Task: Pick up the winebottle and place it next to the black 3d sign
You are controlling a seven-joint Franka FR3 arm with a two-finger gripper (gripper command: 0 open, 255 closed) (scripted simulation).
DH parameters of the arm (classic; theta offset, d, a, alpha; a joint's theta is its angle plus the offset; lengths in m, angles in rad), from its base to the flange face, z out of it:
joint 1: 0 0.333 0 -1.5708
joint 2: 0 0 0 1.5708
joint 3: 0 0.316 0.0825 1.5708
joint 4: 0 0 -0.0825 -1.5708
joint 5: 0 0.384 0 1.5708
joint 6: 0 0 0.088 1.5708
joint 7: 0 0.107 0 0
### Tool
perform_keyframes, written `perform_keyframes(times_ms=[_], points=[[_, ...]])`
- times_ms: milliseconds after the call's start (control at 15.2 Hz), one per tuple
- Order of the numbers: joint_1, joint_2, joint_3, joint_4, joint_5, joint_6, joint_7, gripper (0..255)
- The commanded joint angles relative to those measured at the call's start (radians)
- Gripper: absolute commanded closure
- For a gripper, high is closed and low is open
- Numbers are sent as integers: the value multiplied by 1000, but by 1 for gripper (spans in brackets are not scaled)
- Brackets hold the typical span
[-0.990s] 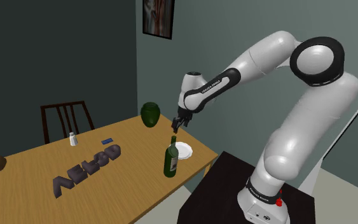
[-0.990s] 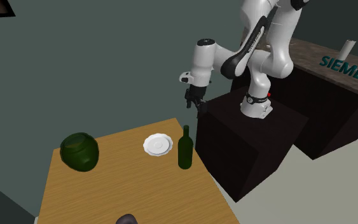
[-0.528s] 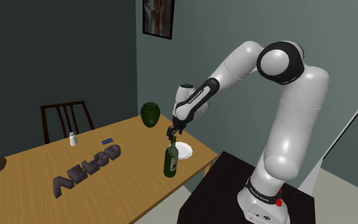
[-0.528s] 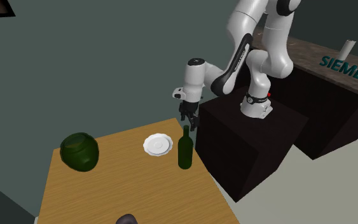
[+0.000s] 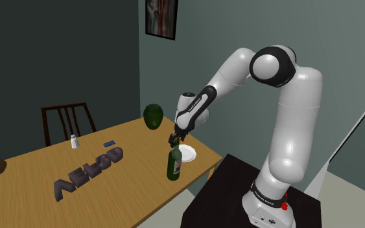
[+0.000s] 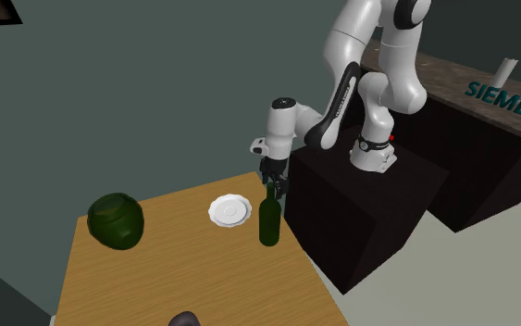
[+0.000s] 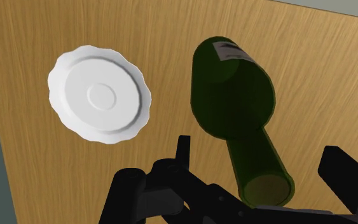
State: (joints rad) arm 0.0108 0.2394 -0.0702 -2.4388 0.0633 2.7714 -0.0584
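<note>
Your winebottle (image 5: 174,165) stands upright on the table (image 5: 38,170), long axis vertical and neck pointing straight up. It is just beside the white plate (image 5: 187,153), near the stand's edge. Your gripper (image 5: 173,140) hangs at the neck. The wrist view shows the fingers (image 7: 184,149) wide apart either side of the mouth, clasping nothing. The shoulder view adds the black 3d sign (image 5: 89,171), well apart toward its left.

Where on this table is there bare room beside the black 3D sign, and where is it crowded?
Bare wood lies between the 3D sign and the wine bottle, and between sign and green vase. Crowded: the corner holding bottle and white plate.
</note>
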Motion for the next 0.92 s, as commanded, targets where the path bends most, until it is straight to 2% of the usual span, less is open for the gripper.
perform_keyframes(times_ms=[0,330,396,858], points=[[0,4,1,1,1,4,0,0],[0,4,1,1,1,4,0,0],[0,4,1,1,1,4,0,255],[0,4,1,1,1,3,0,255]])
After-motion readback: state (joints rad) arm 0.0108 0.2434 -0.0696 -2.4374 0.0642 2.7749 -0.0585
